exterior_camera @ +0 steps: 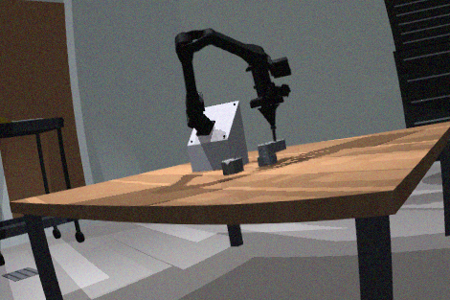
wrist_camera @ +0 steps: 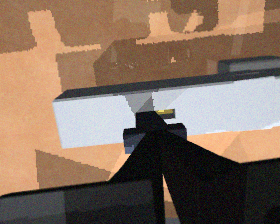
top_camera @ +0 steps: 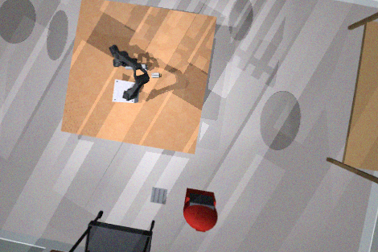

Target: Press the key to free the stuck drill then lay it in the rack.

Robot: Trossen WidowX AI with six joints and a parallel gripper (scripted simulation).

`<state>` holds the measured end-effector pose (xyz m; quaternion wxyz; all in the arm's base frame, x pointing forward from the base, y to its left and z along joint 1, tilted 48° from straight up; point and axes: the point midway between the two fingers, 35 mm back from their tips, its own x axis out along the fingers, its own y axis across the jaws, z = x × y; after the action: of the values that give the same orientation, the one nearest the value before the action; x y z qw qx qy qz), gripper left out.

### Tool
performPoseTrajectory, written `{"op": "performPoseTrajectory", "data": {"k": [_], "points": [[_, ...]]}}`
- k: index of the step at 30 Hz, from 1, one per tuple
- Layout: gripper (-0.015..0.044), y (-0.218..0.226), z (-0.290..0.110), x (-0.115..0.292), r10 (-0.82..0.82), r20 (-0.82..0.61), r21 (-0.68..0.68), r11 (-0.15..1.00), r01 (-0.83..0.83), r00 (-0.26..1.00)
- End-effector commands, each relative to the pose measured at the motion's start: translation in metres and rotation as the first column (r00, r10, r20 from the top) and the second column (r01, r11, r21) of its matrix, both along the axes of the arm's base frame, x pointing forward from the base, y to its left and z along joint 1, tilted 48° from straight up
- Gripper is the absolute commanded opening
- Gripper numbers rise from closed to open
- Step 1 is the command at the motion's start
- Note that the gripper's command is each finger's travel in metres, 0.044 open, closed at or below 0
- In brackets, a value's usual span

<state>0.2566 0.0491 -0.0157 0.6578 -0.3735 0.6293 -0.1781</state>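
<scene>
Black arm (exterior_camera: 217, 42) stands on a pale base block (exterior_camera: 230, 141) near the middle of a wooden table (exterior_camera: 335, 179), elbow high, forearm arching over and the gripper (exterior_camera: 274, 131) pointing straight down. Fingers are pinched fully together with nothing between them, tip down at the top of a small grey fixture block (exterior_camera: 270, 150) just beside the base. From the wrist view the closed fingertips come together in a dark wedge over a long pale block (wrist_camera: 100, 120) with a dark top edge; a tiny yellow bit (wrist_camera: 165, 111) shows just past the tip in a notch in that block, likely the key, touching or nearly so, can't tell which. The drill itself can't be made out clearly; it's too small and blurry in all views. A second small grey block (exterior_camera: 233, 165) sits on the table nearer the front edge, close to the base and apart from the first block; could be the rack, can't confirm. From above, the arm (top_camera: 129, 70) is folded over its white base plate (top_camera: 117, 90), a small pale object (top_camera: 156, 75) just beside the wrist. Around the table: a red chair (top_camera: 200, 211) and a dark cart (top_camera: 117, 237) on the floor, a dark shelf unit (exterior_camera: 421, 55) against the wall, a brown door (exterior_camera: 29, 83) at the left.
</scene>
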Motion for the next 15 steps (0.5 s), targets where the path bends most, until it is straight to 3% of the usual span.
{"op": "performPoseTrajectory", "data": {"k": [1,3,12,15], "points": [[0.0,-0.023,-0.012,0.0,-0.052,-0.015,-0.03,0.998,0.051,0.999],[0.0,-0.023,-0.012,0.001,-0.052,-0.015,-0.03,0.998,0.051,0.999],[0.0236,0.039,0.036,-0.002,-0.051,-0.016,-0.027,0.998,0.051,0.999],[0.0315,0.041,0.038,-0.002,-0.052,-0.016,-0.027,0.998,0.051,0.999]]}}
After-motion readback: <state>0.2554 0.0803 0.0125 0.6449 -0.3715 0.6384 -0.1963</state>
